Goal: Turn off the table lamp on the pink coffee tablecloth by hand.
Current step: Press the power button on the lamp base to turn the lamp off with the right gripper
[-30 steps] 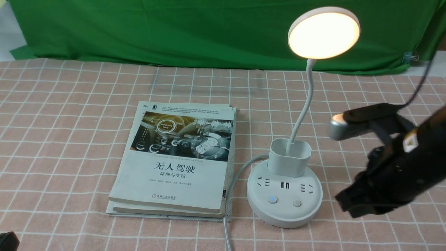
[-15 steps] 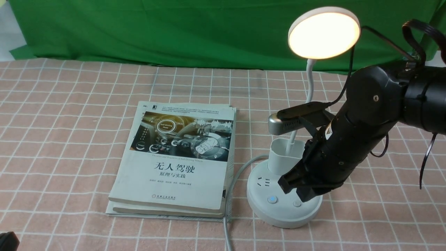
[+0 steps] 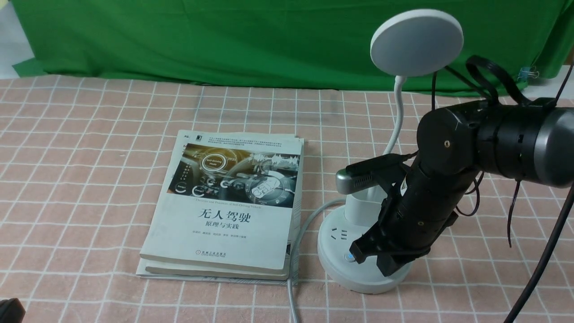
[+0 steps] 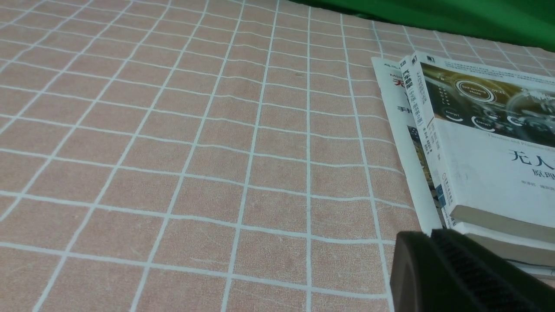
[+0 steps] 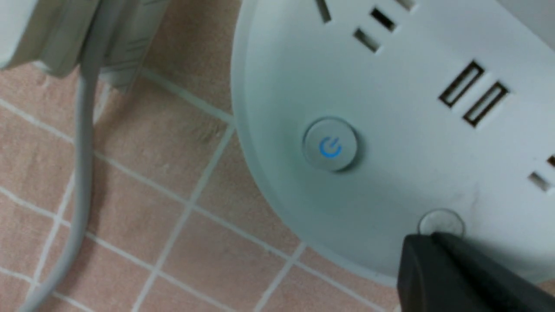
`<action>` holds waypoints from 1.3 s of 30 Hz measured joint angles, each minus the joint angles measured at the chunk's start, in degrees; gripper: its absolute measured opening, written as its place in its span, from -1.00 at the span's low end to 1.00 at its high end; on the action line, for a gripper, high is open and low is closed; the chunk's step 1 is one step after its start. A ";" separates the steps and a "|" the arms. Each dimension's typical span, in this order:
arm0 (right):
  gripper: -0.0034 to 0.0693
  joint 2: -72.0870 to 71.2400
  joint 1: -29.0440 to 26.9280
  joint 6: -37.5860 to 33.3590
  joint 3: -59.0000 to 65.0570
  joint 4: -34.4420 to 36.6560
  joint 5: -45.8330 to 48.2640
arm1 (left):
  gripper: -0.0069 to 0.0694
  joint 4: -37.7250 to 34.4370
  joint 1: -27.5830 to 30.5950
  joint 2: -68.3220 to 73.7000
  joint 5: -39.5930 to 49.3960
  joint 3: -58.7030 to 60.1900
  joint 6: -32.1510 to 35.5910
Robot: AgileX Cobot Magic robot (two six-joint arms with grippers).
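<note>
The white table lamp stands on the pink coffee tablecloth (image 3: 89, 157), right of centre. Its disc head (image 3: 417, 42) is dark. My right gripper (image 3: 383, 264), the hand, is shut and tilted down onto the round base (image 3: 334, 262). In the right wrist view its tip (image 5: 429, 236) touches the plain round button (image 5: 441, 221) on the base (image 5: 390, 186). The power button (image 5: 330, 145) with a blue symbol sits clear beside it. My left gripper (image 4: 429, 236) is shut and empty, low over the tablecloth (image 4: 173, 151) beside the books.
Two stacked books (image 3: 228, 206) lie left of the lamp, also seen in the left wrist view (image 4: 490, 151). The lamp's grey cable (image 3: 296, 251) runs between books and base toward the front edge. A green backdrop cloth (image 3: 224, 40) hangs behind.
The lamp head was glowing in both earlier frames and is now dark. My right arm swung in from the right and came down onto the base's buttons.
</note>
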 joint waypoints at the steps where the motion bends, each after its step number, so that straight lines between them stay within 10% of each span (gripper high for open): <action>1: -0.79 -0.16 0.00 0.00 -0.23 -0.05 0.24 | -0.80 0.00 0.00 0.00 0.00 0.00 0.00; 39: -0.79 -6.72 0.00 -0.55 -1.32 -0.21 -0.84 | -0.80 0.00 0.00 0.00 0.00 0.00 0.00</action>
